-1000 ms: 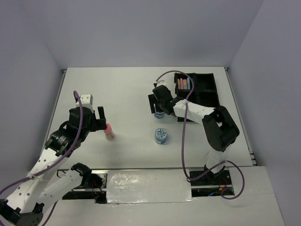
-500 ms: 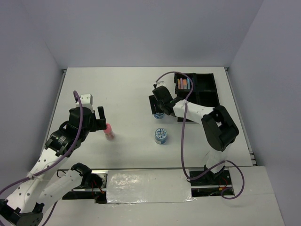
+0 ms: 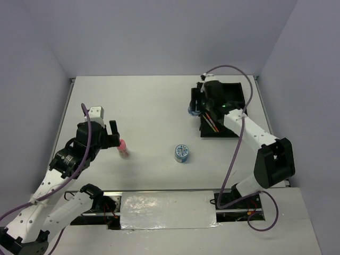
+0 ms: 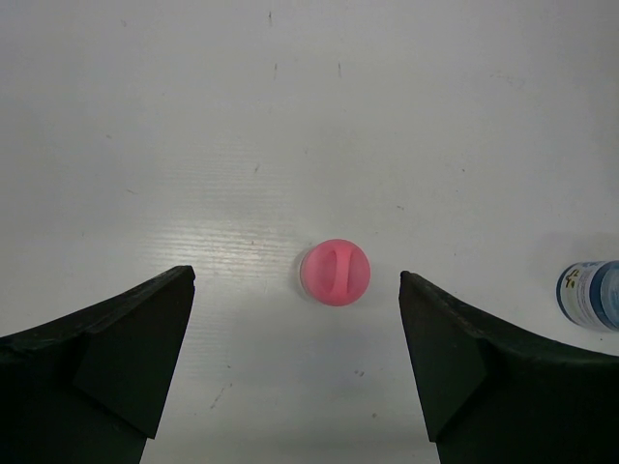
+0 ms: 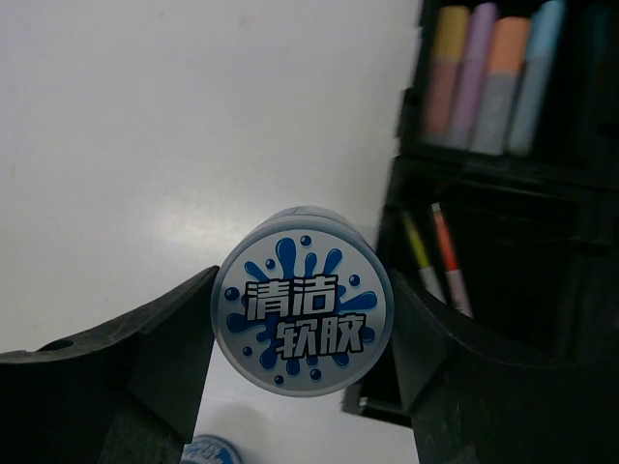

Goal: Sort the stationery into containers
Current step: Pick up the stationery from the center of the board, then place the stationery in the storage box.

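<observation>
Right wrist: right fingers [image 5: 116,377] grip tub [image 5: 303,302], lid facing lens; left fingers [image 4: 97,358] wide.

The tray [image 3: 240,91] lies at the far right of the table [image 3: 143,101], with markers [image 5: 493,82] side by side in its far left compartment and two pens [image 5: 435,253] in the near left one. One tub [image 5: 302,302] sits in the right gripper [image 5: 302,333] just left of the tray. The other tub [image 3: 181,153] stands on the table nearer the arms, and the bottle [image 4: 335,272] stands upright further left, below the open fingers of the left gripper [image 4: 295,285].
</observation>
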Controlling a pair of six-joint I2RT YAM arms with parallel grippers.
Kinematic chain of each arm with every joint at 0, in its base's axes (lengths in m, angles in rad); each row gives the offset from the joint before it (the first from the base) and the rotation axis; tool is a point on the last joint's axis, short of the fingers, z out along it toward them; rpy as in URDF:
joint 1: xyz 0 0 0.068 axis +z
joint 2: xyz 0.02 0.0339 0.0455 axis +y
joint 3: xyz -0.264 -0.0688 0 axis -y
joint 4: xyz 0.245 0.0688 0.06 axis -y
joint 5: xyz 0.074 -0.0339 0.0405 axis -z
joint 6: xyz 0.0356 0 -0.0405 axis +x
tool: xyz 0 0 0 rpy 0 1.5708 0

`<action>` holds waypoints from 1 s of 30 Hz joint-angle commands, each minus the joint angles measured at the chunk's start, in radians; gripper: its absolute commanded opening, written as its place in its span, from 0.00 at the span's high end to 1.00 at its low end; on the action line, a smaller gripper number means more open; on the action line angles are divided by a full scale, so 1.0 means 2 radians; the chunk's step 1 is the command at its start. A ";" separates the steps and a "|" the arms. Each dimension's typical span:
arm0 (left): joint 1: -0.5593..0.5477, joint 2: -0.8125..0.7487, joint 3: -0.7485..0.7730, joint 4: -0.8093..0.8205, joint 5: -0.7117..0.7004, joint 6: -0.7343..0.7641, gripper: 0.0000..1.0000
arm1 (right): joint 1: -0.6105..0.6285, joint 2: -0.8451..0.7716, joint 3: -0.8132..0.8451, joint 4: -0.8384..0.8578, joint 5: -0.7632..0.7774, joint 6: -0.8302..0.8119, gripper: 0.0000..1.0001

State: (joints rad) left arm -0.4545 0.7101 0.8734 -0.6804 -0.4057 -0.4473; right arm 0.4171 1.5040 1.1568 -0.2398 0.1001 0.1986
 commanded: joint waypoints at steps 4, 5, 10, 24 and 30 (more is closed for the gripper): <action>0.003 -0.013 0.013 0.014 0.005 0.006 0.01 | -0.082 0.006 0.080 -0.038 0.011 -0.029 1.00; 0.003 -0.014 0.012 0.015 0.005 0.006 0.01 | -0.088 0.013 0.097 -0.041 0.025 -0.033 1.00; 0.003 -0.019 0.011 0.015 0.007 0.007 0.01 | -0.133 0.062 0.156 -0.040 0.087 -0.029 1.00; 0.002 -0.031 0.008 0.019 0.016 0.008 0.01 | -0.202 0.283 0.404 -0.079 0.172 0.015 1.00; 0.002 -0.040 0.008 0.018 0.012 0.008 0.01 | -0.226 0.336 0.442 -0.090 0.155 0.026 1.00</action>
State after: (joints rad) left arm -0.4545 0.6487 0.8734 -0.6796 -0.3847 -0.4469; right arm -0.0116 2.1746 1.9995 -0.4290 0.4072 0.2230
